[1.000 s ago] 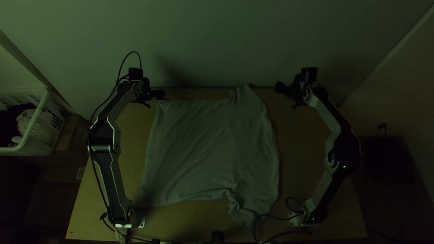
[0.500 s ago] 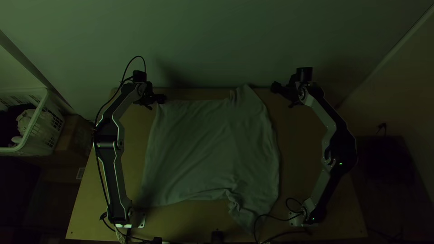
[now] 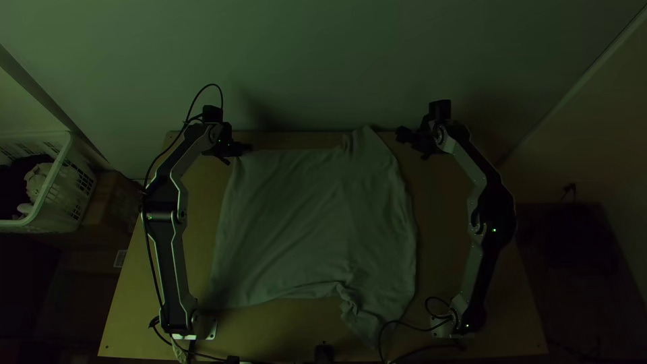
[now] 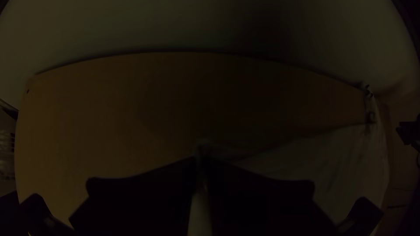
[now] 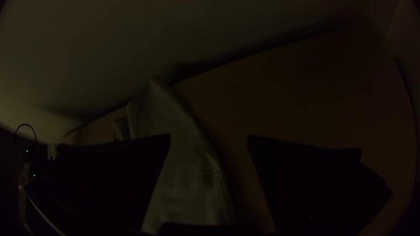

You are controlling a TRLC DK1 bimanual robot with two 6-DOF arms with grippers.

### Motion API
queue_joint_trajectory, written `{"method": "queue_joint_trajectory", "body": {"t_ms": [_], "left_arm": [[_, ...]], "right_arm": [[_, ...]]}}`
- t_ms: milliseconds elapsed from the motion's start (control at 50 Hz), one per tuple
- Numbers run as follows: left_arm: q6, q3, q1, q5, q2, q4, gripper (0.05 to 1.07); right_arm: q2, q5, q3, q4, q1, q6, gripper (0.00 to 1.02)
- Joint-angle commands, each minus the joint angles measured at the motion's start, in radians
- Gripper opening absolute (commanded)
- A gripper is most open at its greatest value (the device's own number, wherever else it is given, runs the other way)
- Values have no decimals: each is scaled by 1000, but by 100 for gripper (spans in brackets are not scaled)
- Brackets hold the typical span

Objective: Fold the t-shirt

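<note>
Left arm (image 3: 162, 194) is held outstretched, left pincer (image 3: 245, 147) clamped on a t-shirt (image 3: 310, 222) corner; right arm (image 3: 497, 205) is bent outward, right pincer (image 3: 404, 135) spread near a sleeve (image 3: 368, 149).

Left arm (image 3: 176, 269): rises from the lower-left base in the top view, bends at the elbow, then slants inward.
Left gripper (image 3: 239, 154): points inward; brings both fingers (image 4: 144, 196) nearly together, leaving a narrow slit.
Right arm (image 3: 470, 164): leans outward from the lower-right base, bends at the elbow, then angles back inward.
Right gripper (image 3: 412, 145): points inward, opposite the left; spreads both fingers (image 5: 302, 179) wide apart.
</note>
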Motion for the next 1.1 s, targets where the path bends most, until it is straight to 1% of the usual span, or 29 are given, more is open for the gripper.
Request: {"method": "queue_joint_trajectory", "body": {"t_ms": [0, 20, 60, 300, 500, 600, 680, 720, 800, 960, 1000, 1080], "left_arm": [[0, 13, 8, 0, -11, -11, 8], [-2, 11, 9, 0, -13, -11, 8], [-3, 11, 11, 0, -18, -12, 8], [-8, 11, 12, 0, -28, -17, 8], [-8, 13, 11, 0, -34, -22, 8], [-8, 11, 14, 0, -41, -25, 8], [-10, 11, 15, 0, -44, -29, 8], [-10, 11, 17, 0, -47, -29, 8], [-14, 11, 20, 0, -54, -29, 8], [-14, 13, 20, 0, -70, -29, 8], [-16, 15, 23, 0, -74, -29, 8], [-19, 21, 29, 0, -76, -29, 8]], "right_arm": [[57, 7, 40, -19, 9, 12, 71], [64, 7, 43, -19, 11, 12, 68], [78, 7, 52, -20, 17, 9, 67], [187, 22, 161, -78, 51, -9, 67], [245, 33, 231, -121, 74, -9, 66], [255, 34, 239, -126, 83, -13, 43], [258, 36, 239, -129, 89, -19, 31], [258, 36, 239, -134, 90, -25, 24], [256, 36, 241, -138, 92, -39, 3], [221, 45, 238, -161, 86, -46, 2], [208, 59, 236, -161, 81, -46, 2], [187, 62, 235, -164, 64, -48, 2]]}}
